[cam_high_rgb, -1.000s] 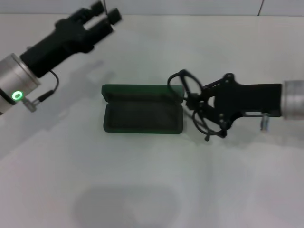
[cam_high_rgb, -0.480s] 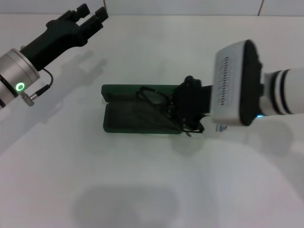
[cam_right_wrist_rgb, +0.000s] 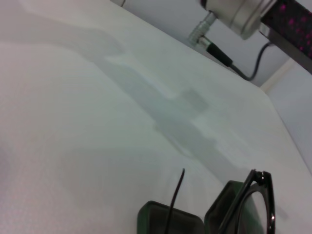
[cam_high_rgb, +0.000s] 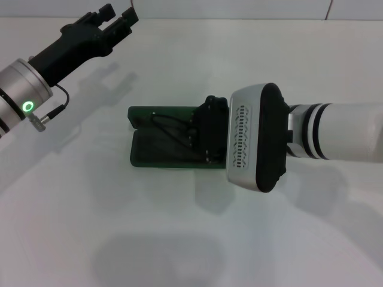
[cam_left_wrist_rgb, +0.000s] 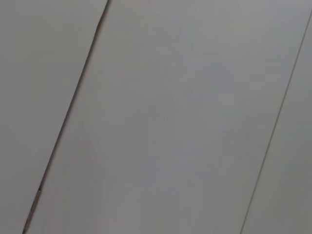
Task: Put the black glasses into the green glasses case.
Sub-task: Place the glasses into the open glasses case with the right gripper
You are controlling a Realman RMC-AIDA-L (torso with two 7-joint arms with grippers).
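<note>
Over the case: we saw the right end effector point(cam_high_rgb: 200, 134) holding the black glasses point(cam_high_rgb: 170, 128) above the open green glasses case point(cam_high_rgb: 149, 152) at counter point(cam_high_rgb: 179, 239) centre.
Handling: light, fragile, we judged; grip the frame's rim.
Left end effector point(cam_high_rgb: 116, 15): idle at ten o'clock, fingers slightly apart.

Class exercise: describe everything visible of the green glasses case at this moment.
The green glasses case is a dark green, rounded-corner hard case lying open on the white table, lid hinged back on the far side. The black glasses sit over its darker tray, and the right gripper hangs over its right end, hiding that part.
</note>
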